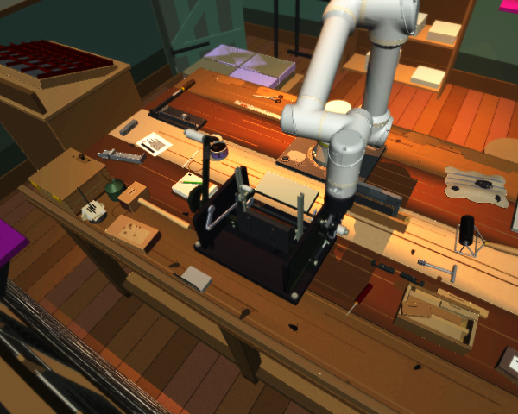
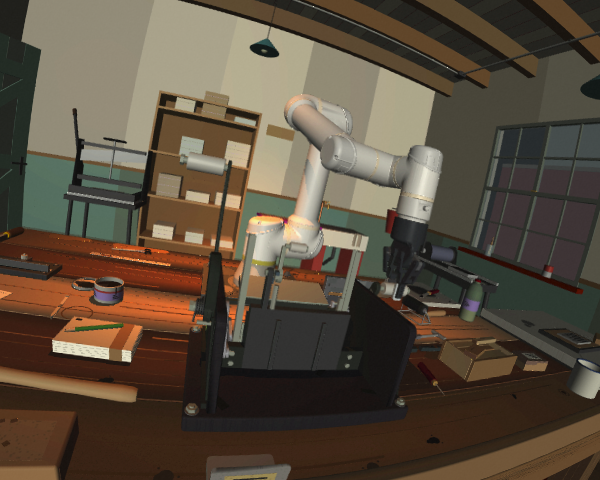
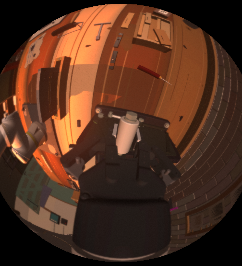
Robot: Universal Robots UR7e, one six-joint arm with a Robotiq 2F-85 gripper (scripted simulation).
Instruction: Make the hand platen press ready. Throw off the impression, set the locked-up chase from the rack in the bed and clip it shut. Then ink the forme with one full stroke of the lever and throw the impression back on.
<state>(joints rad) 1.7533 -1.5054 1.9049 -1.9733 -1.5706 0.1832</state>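
Observation:
My gripper [image 1: 336,226] [image 2: 400,285] [image 3: 126,146] is at the right side of the black hand platen press [image 1: 259,231] [image 2: 295,341]. The pale cylindrical knob of the throw-off lever [image 3: 127,135] [image 1: 341,230] is clamped between its closed fingers. The tall inking lever with a pale grip [image 1: 196,135] [image 2: 205,164] stands upright on the press's left side. The pale platen [image 1: 286,189] lies tilted behind the bed. The dark chase stands in its rack [image 1: 377,196] [image 3: 50,93] behind the arm on the bench.
An open wooden tray [image 1: 438,318] [image 2: 476,357] sits at the bench's right front. A red awl [image 1: 361,297], a T-key [image 1: 438,268] and a brayer on a stand [image 1: 467,234] lie right of the press. A notebook [image 2: 96,341] and ink tin [image 2: 108,289] lie left.

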